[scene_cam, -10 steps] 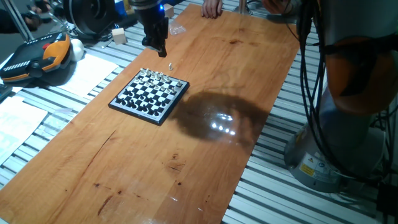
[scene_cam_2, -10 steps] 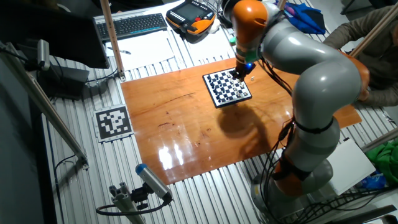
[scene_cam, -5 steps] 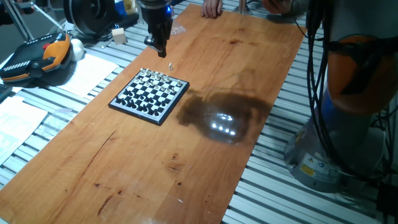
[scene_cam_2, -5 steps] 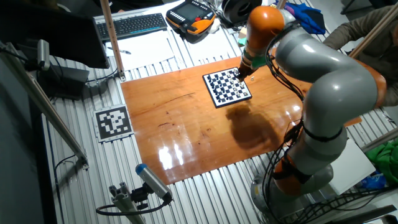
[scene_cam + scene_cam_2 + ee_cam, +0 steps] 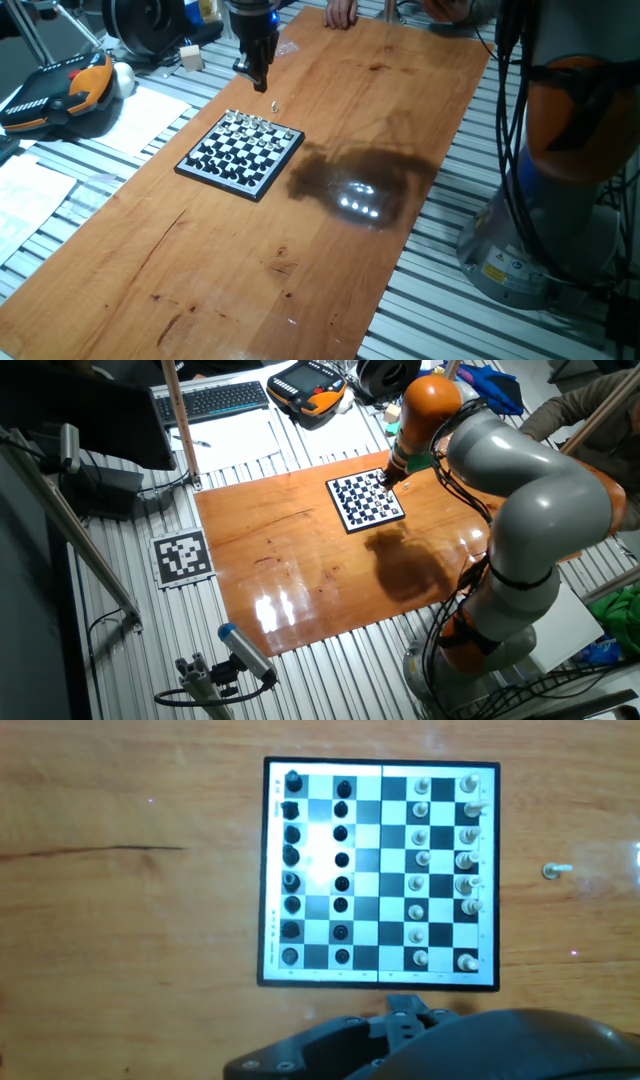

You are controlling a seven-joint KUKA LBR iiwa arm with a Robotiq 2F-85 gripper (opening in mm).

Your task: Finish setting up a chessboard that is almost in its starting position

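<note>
The chessboard (image 5: 240, 152) lies on the wooden table, with pale pieces along its far side and dark pieces along its near side. It also shows in the other fixed view (image 5: 366, 500) and lies in the middle of the hand view (image 5: 380, 873). One pale piece (image 5: 275, 104) stands off the board on the wood just past the pale side; it also shows in the hand view (image 5: 555, 871). My gripper (image 5: 256, 76) hangs above the table beyond the board's far edge, close to the loose piece. Its fingers look narrow, and only the hand's dark body shows in the hand view.
White paper sheets (image 5: 150, 115) and an orange-black pendant (image 5: 60, 95) lie left of the table. A small wooden block (image 5: 191, 57) sits at the back left. A person's hand (image 5: 341, 12) rests at the table's far edge. My base (image 5: 540, 200) stands at the right.
The arm shifted a little toward the table's far side over the last second; the gripper stays above the area beside the loose piece. The board and pieces have not moved.
</note>
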